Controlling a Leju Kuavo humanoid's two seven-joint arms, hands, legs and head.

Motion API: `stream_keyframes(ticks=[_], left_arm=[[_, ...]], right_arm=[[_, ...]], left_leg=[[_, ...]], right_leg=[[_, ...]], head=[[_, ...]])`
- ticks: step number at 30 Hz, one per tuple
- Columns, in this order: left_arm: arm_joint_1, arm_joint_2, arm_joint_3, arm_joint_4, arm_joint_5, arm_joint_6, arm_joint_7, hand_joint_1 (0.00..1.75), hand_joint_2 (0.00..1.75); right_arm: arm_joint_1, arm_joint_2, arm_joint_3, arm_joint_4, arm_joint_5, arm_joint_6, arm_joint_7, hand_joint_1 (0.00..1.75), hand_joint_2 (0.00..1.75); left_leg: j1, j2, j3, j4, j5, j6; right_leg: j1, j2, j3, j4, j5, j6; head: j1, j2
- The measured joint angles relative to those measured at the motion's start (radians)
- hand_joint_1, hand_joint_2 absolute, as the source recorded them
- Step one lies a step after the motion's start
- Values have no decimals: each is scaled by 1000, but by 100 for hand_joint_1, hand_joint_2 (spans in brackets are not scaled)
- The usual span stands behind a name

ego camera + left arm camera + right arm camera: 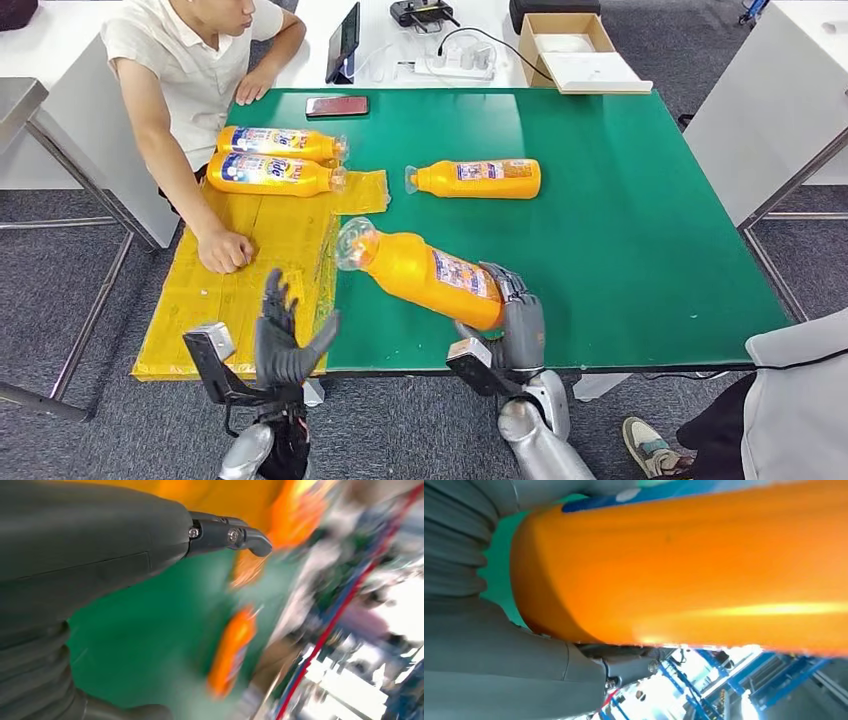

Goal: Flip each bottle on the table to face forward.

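Observation:
My right hand (515,325) grips the base of an orange bottle (425,272) and holds it tilted above the green table (620,230), clear cap toward the left. The same bottle (694,570) looms close in the right wrist view, against my right hand (499,670). My left hand (285,335) is raised over the table's front left corner, fingers spread and holding nothing; its fingers (227,535) show in the left wrist view. Another orange bottle (475,179) lies on its side mid-table. Two more bottles (270,172) (280,143) lie side by side at the left.
A person sits at the left with a fist (224,250) on yellow cardboard (250,270) covering the table's left side. A phone (337,105) lies at the far edge. A white table behind carries a tablet (343,42) and an open box (572,50). Another person's shoe (650,447) is at bottom right.

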Motion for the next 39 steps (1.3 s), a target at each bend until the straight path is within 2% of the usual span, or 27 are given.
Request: stream_keyframes(ticks=[4, 12, 18, 23, 32, 39], left_arm=[[26, 13, -44, -1, 47, -91, 37, 0, 175], [57, 30, -92, -65, 108, -165, 61, 0, 175], [76, 32, -104, -128, 113, -251, 0, 0, 175], [79, 36, -106, -173, 107, -303, -10, 0, 175], [79, 45, -110, -180, 110, -334, -9, 0, 175], [64, 49, -128, -150, 118, -350, 51, 0, 175]], right_arm=[[50, 5, 56, -113, -99, 0, -22, 175, 175], [70, 20, 125, -140, -155, 4, -71, 175, 175], [67, 26, 168, -130, -140, 21, -57, 175, 175], [49, 41, 200, -78, -130, 39, -50, 175, 175], [29, 55, 221, -23, -128, 46, -49, 175, 175], [13, 67, 245, 7, -97, 42, -42, 175, 175]], left_leg=[[-1, -2, -2, 0, 0, 0], [-1, -3, -2, 0, 0, 0], [0, -3, -2, 0, 0, 0], [0, -3, -2, 0, 0, 0], [-1, -3, -2, 0, 0, 0], [-1, -3, -2, 0, 0, 0]], right_leg=[[-1, -1, -1, 0, 0, 0], [-1, -1, 0, -1, 0, 0], [-1, -1, 0, 0, 0, 0], [-1, -1, 0, 0, 0, 0], [-1, -1, 0, 0, 0, 0], [-1, -1, -1, 0, 0, 0]], head=[[1, 0], [0, 0], [1, 0], [1, 0], [1, 0], [1, 0]])
